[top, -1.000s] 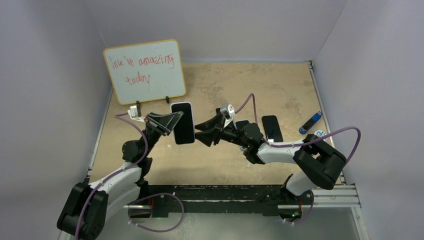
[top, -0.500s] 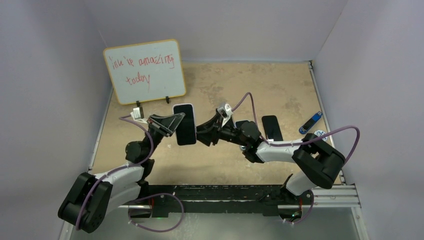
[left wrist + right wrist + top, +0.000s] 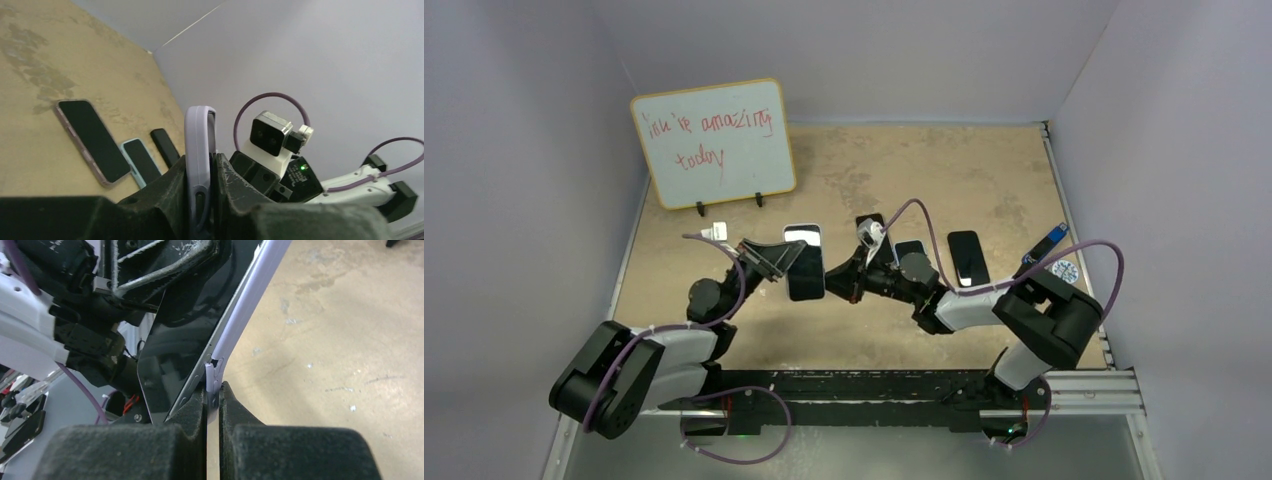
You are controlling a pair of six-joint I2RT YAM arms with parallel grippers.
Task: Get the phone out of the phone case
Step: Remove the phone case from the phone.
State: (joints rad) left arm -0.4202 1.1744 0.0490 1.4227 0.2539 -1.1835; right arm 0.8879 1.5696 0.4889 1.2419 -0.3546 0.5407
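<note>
Both arms have sunk and drawn toward the near edge over the last second. The phone [image 3: 805, 268] has come with them, now lower and a little further right than before, and the right gripper [image 3: 837, 283] has closed the gap it had to the phone's right side.

Your left gripper [image 3: 202, 200] is clamped on the phone, which sits inside the lilac phone case [image 3: 199, 145]. One finger presses each broad face, and the case's edge rises between them in the left wrist view. You are holding it off the worktop [image 3: 904, 170], about midway between the left and right edges and nearer the near edge than the far one. Its dark screen is turned up toward the overhead camera.

Your right gripper is pinched tight on the case's lilac lip along the phone's right side. In the right wrist view the fingers meet on that lip, and a small dark gap shows between lip and phone frame just above them.

Flat on the worktop, right of centre, lie a pink-rimmed phone [image 3: 92, 141], a pale blue-cased phone [image 3: 141, 161] and a black phone [image 3: 165, 146]. A blue USB stick [image 3: 1046, 243] lies near the right edge. A whiteboard [image 3: 714, 140] stands at the far left corner.
</note>
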